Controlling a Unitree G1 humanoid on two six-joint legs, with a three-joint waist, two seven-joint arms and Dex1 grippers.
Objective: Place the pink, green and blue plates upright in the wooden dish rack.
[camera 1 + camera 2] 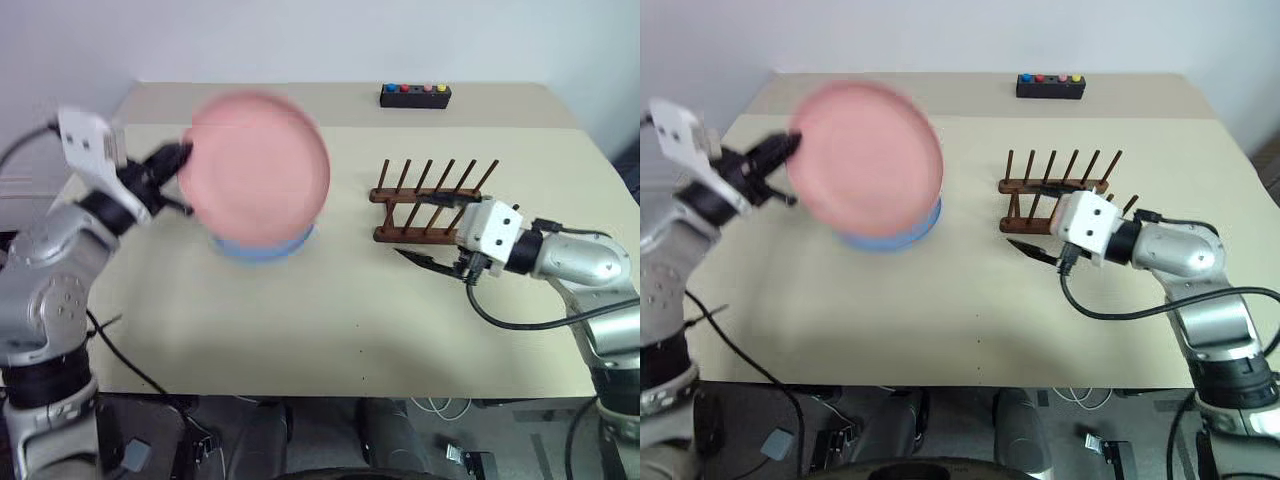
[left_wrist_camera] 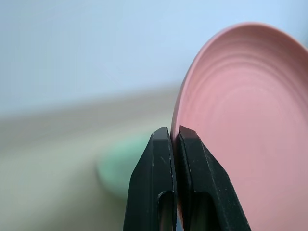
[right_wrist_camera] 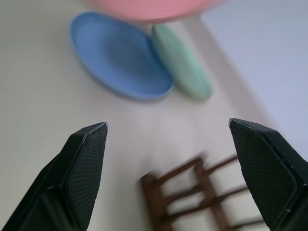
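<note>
Three plates show on or above the beige table [image 1: 330,330]. The pink plate [image 1: 258,168] is off the surface, held on edge by the left gripper [image 1: 183,178], whose two black fingers [image 2: 163,183] are pressed together on the plate's rim at its left side. In the left wrist view the rim sits pinched between the finger pads, and the plate's ringed face stands beside them.

Under the lifted pink plate, the blue plate [image 3: 118,55] lies flat on the table; only a sliver of its edge peeks out below the pink one in the head views. The green plate [image 3: 183,60] lies just beside the blue plate, seemingly touching or slightly overlapping its edge, as the right wrist view shows.

To the right of the plates, well apart from them, stands the wooden dish rack [image 1: 430,200], its upright pegs bare and no plate in it. The right gripper [image 1: 432,263] hovers low over the table just in front of the rack, on its near side, with its fingers [image 3: 84,159] spread wide and nothing between them. It points toward the plates.

At the far edge of the table, behind the rack, sits a small black box with coloured buttons [image 1: 415,95].
</note>
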